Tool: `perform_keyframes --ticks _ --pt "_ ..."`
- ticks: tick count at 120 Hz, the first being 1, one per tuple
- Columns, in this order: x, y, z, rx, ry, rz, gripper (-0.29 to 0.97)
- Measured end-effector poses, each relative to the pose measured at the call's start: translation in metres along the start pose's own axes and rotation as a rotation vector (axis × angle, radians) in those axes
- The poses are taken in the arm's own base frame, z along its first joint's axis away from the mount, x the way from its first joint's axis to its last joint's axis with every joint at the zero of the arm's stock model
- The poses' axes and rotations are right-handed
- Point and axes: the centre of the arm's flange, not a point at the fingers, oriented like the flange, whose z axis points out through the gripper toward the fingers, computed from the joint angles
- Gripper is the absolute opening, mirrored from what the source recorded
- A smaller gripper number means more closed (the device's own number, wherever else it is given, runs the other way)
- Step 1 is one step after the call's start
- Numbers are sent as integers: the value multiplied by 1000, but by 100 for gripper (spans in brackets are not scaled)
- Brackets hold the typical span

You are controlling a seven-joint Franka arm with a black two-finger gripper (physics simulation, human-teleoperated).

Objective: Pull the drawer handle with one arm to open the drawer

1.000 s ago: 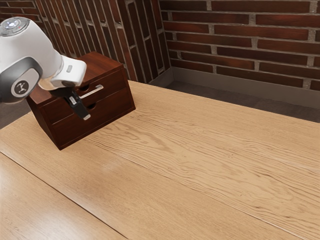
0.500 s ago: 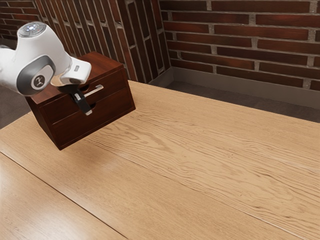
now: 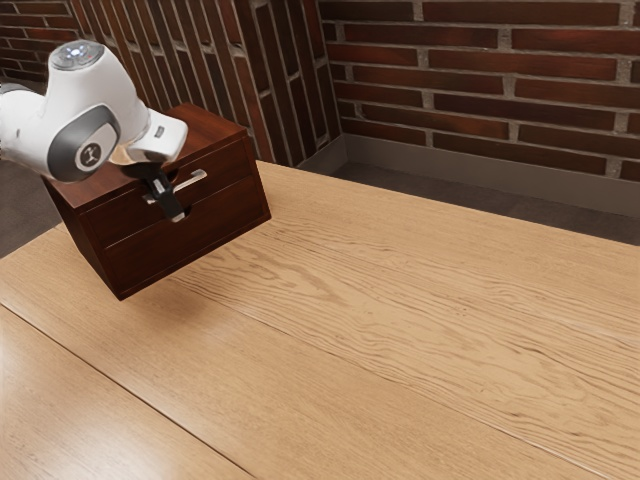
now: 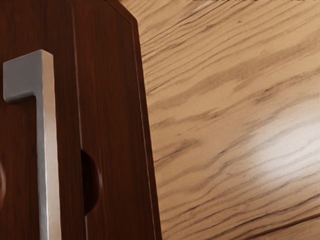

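Handle [image 4: 47, 150] — one end off-frame

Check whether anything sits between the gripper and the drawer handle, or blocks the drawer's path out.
Nothing visible. The gripper sits right at the silver bar handle of the upper drawer, and nothing stands on the wooden table in front of it.

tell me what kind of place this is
Probably an indoor room rendered in a simulator and set up as a robot workspace. It has red brick walls, a wide wooden table, and a small dark drawer cabinet standing on the table near the room's corner.
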Motion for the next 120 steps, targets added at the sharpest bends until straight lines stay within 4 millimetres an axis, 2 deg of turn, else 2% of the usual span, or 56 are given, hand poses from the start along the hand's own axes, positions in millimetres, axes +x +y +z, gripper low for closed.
perform_keyframes --ticks 10,25,59,82,120 --pt "6 2 1 -4 10 12 68" --pt "7 -2 15 -12 -1 13 68" --pt "11 -10 3 26 3 32 68" --pt "7 -11 27 29 -20 61 68" --pt "9 -8 32 35 -27 84 68"
